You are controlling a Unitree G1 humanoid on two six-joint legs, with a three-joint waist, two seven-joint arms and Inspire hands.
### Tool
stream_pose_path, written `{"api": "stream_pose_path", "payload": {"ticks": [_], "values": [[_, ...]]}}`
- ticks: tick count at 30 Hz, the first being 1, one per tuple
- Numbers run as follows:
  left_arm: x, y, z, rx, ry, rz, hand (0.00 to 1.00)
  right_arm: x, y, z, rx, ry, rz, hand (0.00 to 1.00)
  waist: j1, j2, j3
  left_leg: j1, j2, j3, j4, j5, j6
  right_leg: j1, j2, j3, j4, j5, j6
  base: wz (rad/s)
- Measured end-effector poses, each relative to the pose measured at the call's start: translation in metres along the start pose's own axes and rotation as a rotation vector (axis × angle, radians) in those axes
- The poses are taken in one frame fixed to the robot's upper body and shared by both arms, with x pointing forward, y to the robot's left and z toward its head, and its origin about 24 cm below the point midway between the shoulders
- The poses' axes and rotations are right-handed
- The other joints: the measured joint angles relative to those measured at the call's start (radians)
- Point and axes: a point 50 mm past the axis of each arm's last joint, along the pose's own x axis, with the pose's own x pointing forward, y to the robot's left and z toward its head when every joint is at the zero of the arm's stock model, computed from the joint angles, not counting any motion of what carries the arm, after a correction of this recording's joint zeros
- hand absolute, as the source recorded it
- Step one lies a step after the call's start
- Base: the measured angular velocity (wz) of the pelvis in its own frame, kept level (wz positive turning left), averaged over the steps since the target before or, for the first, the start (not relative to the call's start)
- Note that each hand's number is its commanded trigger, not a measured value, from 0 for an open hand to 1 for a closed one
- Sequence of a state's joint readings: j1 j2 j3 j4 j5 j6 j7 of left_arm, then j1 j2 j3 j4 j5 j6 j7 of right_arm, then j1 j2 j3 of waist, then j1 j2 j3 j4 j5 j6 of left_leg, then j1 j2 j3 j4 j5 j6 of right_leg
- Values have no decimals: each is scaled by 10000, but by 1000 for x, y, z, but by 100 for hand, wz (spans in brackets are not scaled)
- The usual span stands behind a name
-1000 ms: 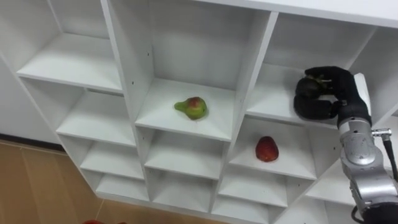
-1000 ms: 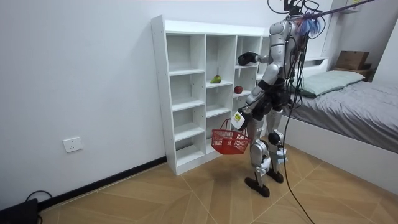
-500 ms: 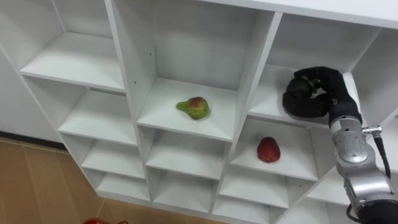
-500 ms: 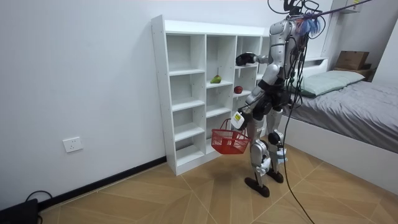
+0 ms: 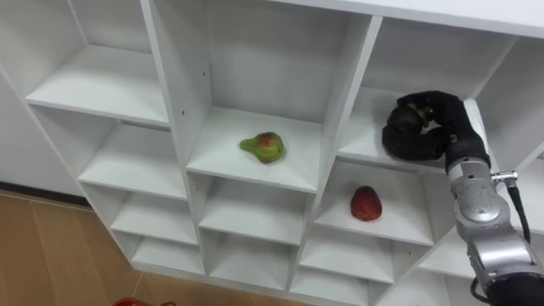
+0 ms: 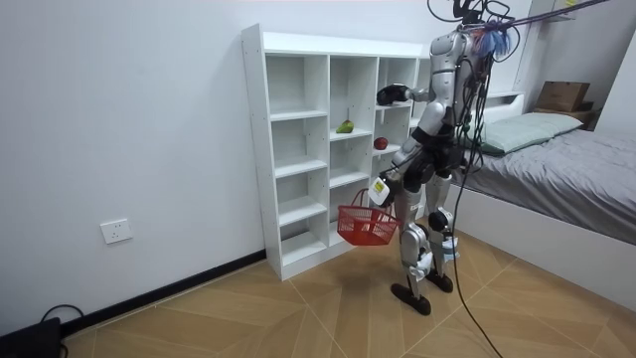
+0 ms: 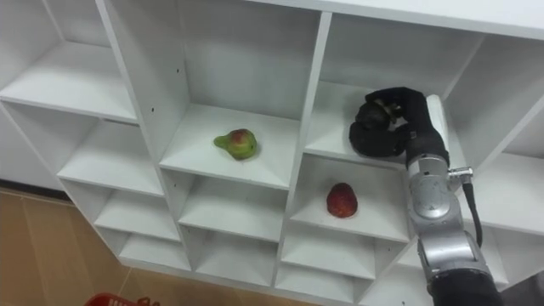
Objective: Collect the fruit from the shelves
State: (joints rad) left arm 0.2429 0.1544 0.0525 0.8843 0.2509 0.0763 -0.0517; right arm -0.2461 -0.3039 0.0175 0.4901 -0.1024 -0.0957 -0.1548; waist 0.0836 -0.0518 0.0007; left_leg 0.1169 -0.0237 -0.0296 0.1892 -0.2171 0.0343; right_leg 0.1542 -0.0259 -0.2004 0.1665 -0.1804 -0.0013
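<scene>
So the dark green fruit (image 5: pixel 413 114) (can't tell which kind) sits in the upper right of the frame, cupped inside the curled fingers of the right hand (image 5: pixel 444 121), just above the floor of the top right compartment of the white closet (image 5: pixel 168 85). Over the last second the hand has slid left with the fruit in it, off toward the compartment's near left corner, while the pear (image 5: pixel 263 146) in the middle cubby and the red apple (image 5: pixel 365 204) one shelf lower haven't budged. To me that reads like the hand is still closing on the fruit and isn't pulling it out of the shelf yet.

Down low in the room view the red basket (image 6: pixel 366 225) hangs from the left hand (image 6: pixel 382 189), which is hooked round its handle, well below the shelf where the action is. My guess: one fruit is almost secured and the next job is bringing it down into the basket. Two more are waiting, so it's early days.
</scene>
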Motion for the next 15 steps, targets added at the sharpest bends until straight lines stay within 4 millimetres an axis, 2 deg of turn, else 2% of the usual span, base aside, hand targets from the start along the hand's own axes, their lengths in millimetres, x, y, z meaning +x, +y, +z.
{"api": "stream_pose_path", "payload": {"ticks": [2, 7, 15], "values": [[0, 0, 2, -14, -100, -1, 100, -4, 2, 1, 194, -102, 104, 100, -22, 6, -16, -8, 4, 32, 2, 1, 0, -17, 0, 2, -1, 0, 0, 0], [0, -3, 7, -83, -478, -39, 100, -33, 11, 9, 348, -905, 733, 100, -98, 166, -89, -56, 2, 8, 2, 5, 3, -79, -3, -30, 0, 0, 1, 0], [0, -2, 10, -94, -822, 218, 100, -47, 10, 26, 427, -1746, 1257, 100, -425, 147, -77, -18, 6, 230, -97, 16, 19, -124, -10, 197, 14, 0, 2, -7]]}}
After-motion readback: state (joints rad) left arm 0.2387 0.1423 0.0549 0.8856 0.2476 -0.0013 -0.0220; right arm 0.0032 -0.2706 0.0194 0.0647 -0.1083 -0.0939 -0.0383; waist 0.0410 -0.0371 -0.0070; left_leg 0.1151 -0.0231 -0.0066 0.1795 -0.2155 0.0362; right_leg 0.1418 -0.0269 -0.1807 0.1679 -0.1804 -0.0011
